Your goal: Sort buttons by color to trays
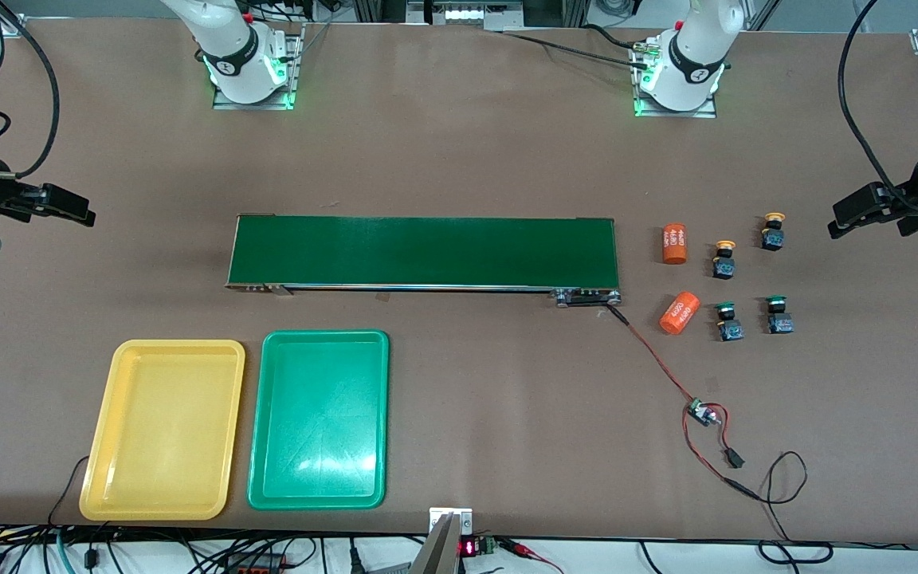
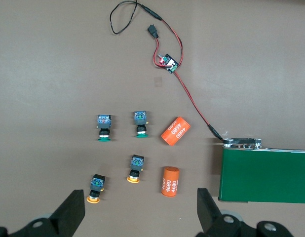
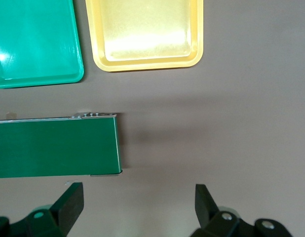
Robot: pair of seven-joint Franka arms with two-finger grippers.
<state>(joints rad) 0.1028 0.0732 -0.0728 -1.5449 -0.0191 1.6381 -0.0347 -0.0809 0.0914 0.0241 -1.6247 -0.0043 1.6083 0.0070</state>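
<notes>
**Four buttons loose by belt end, both trays bare, both grippers wide**

Landmark: belt [image 1: 425, 252].

Four buttons lying on their sides on table off the belt's left-arm end, in a two-by-two cluster. Yellow button A [image 1: 724, 260] just past that end; yellow button B [image 1: 773, 231] beside it, farther toward the left arm's end of the table. Green button A [image 1: 728, 321] and green button B [image 1: 779, 314] nearer the front camera than the yellow pair, level with the belt's motor corner. None touching another.

Two orange cylinders between belt end and buttons: cylinder 1 [image 1: 673, 243] beside yellow button A, cylinder 2 [image 1: 679, 312] beside green button A, lying tilted.

Yellow tray [image 1: 100, 446] and green tray [image 1: 266, 414] side by side, nearer the front camera than the belt, at its right-arm end; close but apart. Nothing in either.

Red-black wire [image 1: 654, 359] running from belt motor corner to small board [image 1: 701, 413], nearer the camera.

Left gripper [image 2: 140, 210] over table near yellow button B, fingers spread wide, holding nothing. Right gripper [image 3: 139, 205] over bare table off the belt's right-arm end, fingers spread wide, holding nothing.
</notes>
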